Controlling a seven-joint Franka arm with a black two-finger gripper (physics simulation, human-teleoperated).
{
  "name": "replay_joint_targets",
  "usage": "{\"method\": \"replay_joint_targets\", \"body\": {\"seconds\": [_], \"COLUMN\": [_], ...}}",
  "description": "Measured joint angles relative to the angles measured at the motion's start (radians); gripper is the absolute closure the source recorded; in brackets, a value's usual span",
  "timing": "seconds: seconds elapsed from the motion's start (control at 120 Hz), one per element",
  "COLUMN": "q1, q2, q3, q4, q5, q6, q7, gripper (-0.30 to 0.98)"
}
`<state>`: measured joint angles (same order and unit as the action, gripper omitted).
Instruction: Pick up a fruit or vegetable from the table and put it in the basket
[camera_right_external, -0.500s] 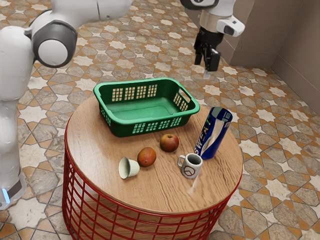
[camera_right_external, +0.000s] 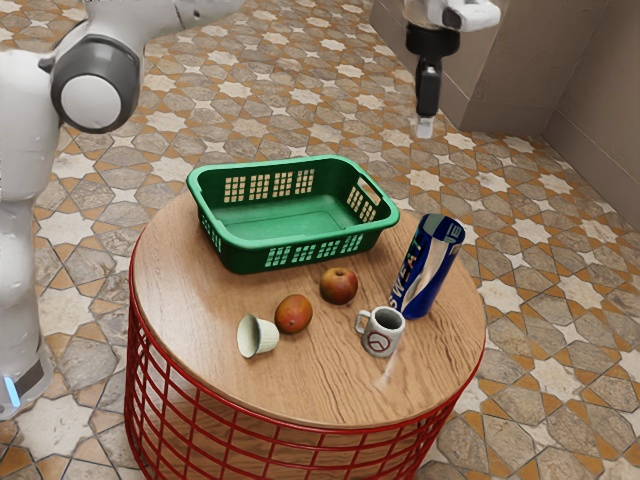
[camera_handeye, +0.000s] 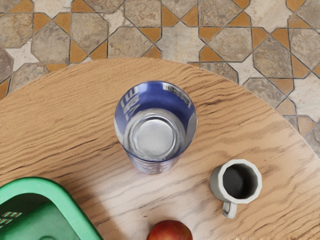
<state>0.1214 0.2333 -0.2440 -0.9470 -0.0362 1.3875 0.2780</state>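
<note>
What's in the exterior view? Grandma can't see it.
A black gripper hangs above a round wooden table. On it are an empty green basket, two reddish fruits, a white mug, a tall blue can and a pale cup lying on its side.

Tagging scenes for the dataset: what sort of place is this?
Possibly a patio or casual dining nook, simulated: a round wooden table on a red wire base, patterned stone-look floor tiles, plain brown walls.

Even, bright light leaves pale glare on the tabletop (camera_right_external: 320, 382).
</note>
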Motion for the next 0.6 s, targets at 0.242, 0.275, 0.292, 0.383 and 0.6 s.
{"method": "replay_joint_targets", "body": {"seconds": [0.242,0.275,0.292,0.383,0.6], "q1": [-0.077,-0.079,-0.080,-0.080,-0.096], "q2": [0.025,0.022,0.021,0.002,-0.038], "q3": [-0.008,-0.008,-0.008,0.023,0.103], "q4": [-0.252,-0.301,-0.326,-0.460,-0.632], "q5": [0.037,0.044,0.047,0.052,0.038], "q6": [0.047,0.070,0.082,0.156,0.292], "q7": [0.274,0.305,0.319,0.394,0.579], "gripper": [0.00,0.00,0.00,0.00,0.00]}}
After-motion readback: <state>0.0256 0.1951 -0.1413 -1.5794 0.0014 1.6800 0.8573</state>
